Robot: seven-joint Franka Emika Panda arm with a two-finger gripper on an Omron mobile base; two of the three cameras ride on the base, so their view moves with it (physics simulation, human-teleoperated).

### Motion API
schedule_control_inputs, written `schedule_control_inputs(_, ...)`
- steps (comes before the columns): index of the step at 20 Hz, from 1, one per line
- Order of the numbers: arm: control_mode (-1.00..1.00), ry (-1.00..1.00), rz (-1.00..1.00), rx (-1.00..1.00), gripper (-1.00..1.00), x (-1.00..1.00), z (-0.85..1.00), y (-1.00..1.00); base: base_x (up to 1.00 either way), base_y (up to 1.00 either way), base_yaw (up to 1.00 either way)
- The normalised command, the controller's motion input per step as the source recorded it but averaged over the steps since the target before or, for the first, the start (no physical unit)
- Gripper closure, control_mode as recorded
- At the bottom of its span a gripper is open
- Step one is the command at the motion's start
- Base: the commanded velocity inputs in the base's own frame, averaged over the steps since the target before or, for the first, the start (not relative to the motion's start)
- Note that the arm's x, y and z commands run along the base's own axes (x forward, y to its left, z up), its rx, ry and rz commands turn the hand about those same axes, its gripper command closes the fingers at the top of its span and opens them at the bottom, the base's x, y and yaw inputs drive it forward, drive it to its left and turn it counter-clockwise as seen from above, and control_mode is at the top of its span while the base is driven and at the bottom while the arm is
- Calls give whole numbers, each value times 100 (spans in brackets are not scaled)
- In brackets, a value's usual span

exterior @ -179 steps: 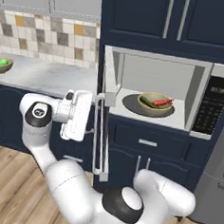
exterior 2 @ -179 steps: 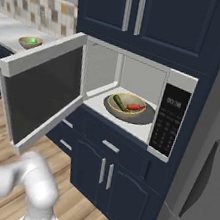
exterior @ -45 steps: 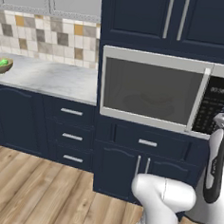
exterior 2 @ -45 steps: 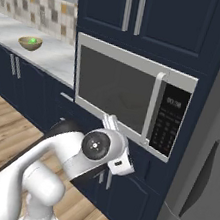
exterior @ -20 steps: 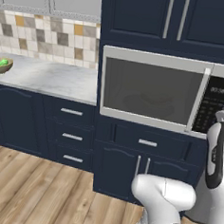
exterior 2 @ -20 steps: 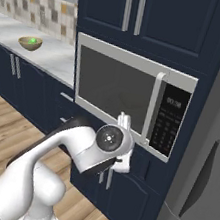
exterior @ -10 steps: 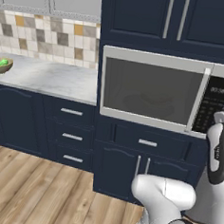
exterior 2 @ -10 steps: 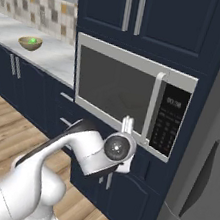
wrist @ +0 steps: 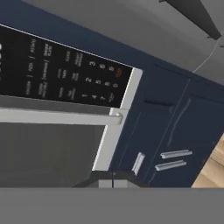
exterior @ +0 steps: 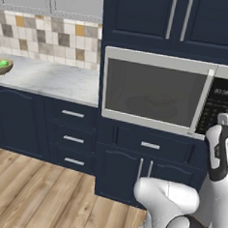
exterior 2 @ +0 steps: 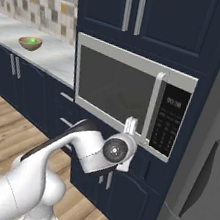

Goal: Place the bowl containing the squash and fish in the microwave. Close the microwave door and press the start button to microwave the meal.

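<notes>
Right below the microwave's (exterior 2: 129, 97) keypad panel (exterior 2: 166, 124) sits the gripper (exterior 2: 131, 124), fingers pinched together with nothing in them, which I'd guess is so one blunt tip can poke the start button. The microwave door (exterior: 154, 92) is closed flush, and the bowl (exterior: 153, 105) shows faintly through the glass on the turntable. Handle bar (exterior 2: 152, 106) juts out just left of the keypad, so there's not much sideways room. Plenty of open floor behind, though.

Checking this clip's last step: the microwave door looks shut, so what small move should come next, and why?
Probably ease the shut gripper up and right onto the keypad panel for the start button. The microwave door is closed, and the gripper sits just below the handle, left of the keys.
</notes>
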Motion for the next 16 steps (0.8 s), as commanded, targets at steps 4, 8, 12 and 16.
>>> schedule_control_inputs(4, -100, 0, -11, 0, 100, 16, -12, -24, 0, 0, 0)
schedule_control_inputs(8, -100, 0, -7, 0, 100, 8, -17, -25, 0, 0, 0)
schedule_control_inputs(12, -100, -1, -1, 3, 100, 25, -4, -5, 0, 0, 0)
schedule_control_inputs(16, -100, -4, 0, 5, 100, 20, -1, 0, 0, 0, 0)
